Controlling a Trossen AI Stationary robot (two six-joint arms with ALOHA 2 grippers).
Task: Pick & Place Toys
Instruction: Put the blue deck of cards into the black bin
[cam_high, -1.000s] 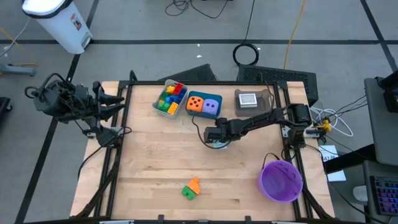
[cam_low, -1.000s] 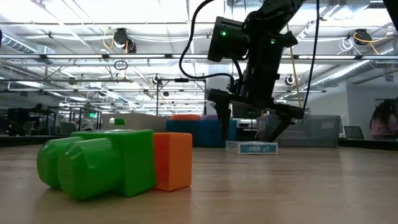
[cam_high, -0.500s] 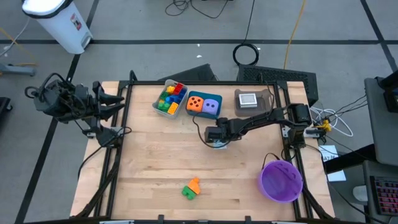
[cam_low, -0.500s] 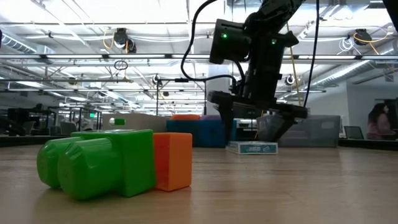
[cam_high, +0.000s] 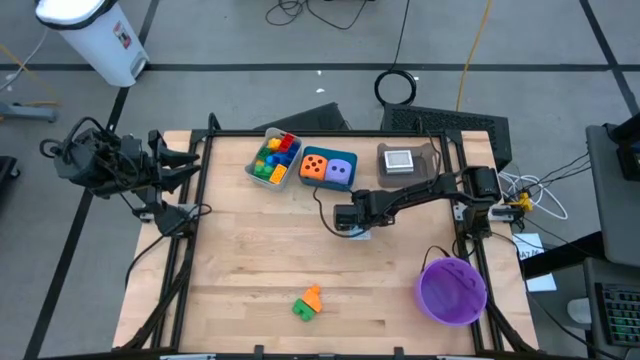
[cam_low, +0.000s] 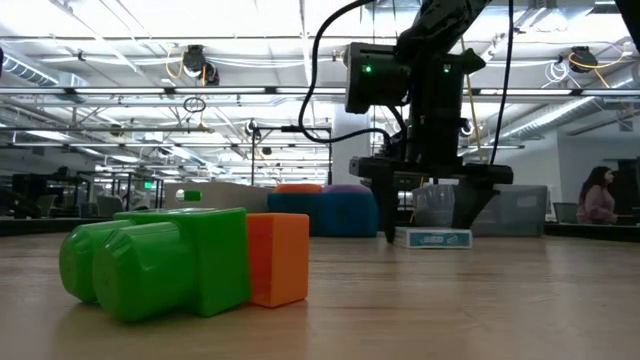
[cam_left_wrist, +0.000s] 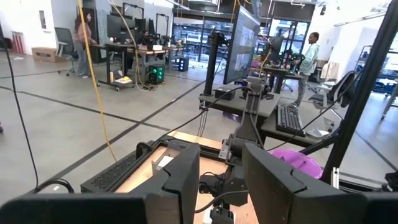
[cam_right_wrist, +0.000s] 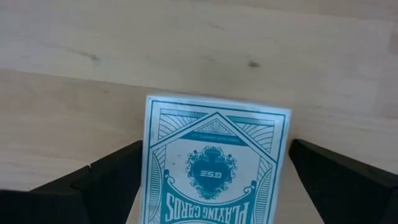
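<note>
A teal-and-white playing-card box (cam_right_wrist: 217, 168) lies flat on the table near its middle (cam_high: 358, 231) (cam_low: 432, 238). My right gripper (cam_high: 350, 222) (cam_low: 435, 215) is open and points down over it, one finger on either side of the box. A green brick (cam_low: 160, 262) joined to an orange brick (cam_low: 278, 258) lies near the front edge (cam_high: 308, 302). My left gripper (cam_left_wrist: 221, 180) is partly open and empty, off the table's left edge (cam_high: 175, 165). My right gripper comes at the card box from above, its fingertips (cam_right_wrist: 134, 158) close beside the box's two long sides (cam_right_wrist: 149, 186). The box lies flat on the table. I cannot tell whether either finger touches it.
At the far edge stand a grey tray of coloured bricks (cam_high: 272, 158), a teal tray with an orange and a purple die (cam_high: 328, 168), and a brown tray holding white cards (cam_high: 405, 160). A purple bowl (cam_high: 452, 290) stands front right.
My right gripper has come down toward the table and gone a little toward its right edge, turning so that its fingers stand level on either side of the card box. The card box has slid slightly toward the table's right edge.
</note>
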